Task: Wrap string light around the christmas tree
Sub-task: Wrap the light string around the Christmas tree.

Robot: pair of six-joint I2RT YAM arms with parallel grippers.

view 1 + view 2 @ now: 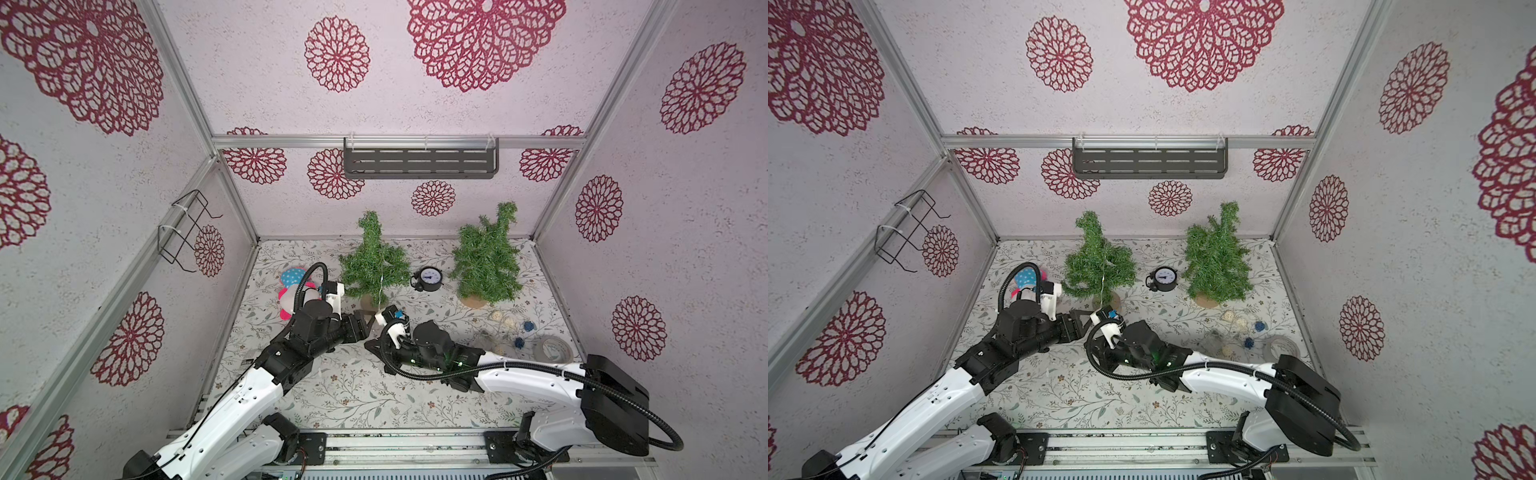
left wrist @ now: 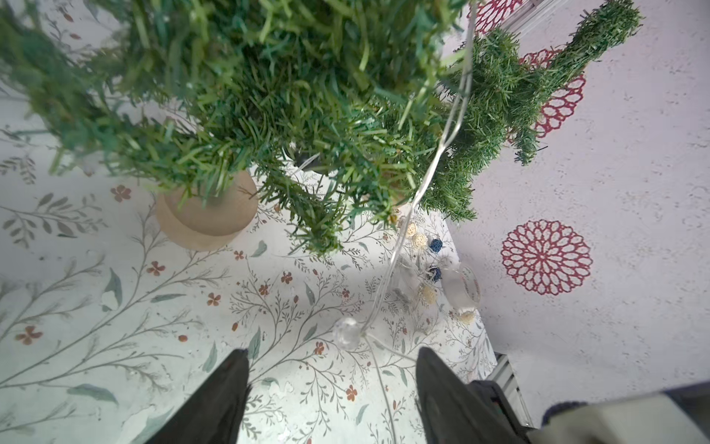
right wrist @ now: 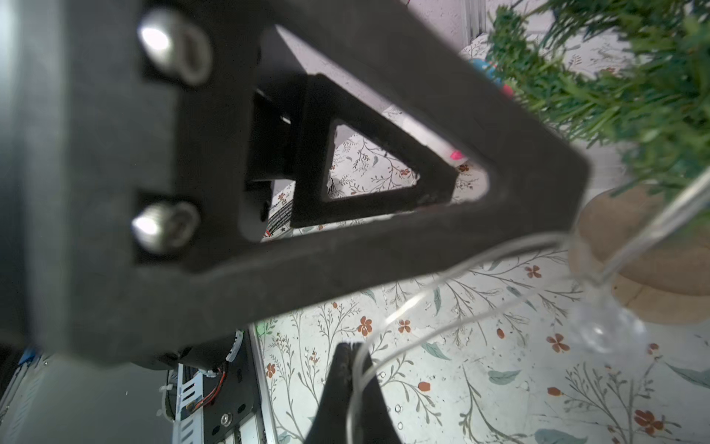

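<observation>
Beside the tree (image 1: 372, 262), right claw (image 3: 349, 355) pinches the clear string light (image 2: 345, 332); left claw (image 2: 331, 353) spread.

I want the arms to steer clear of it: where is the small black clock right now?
In both top views the clock stands on the floral table between the tree being wrapped and the other tree, toward the back wall.
</observation>
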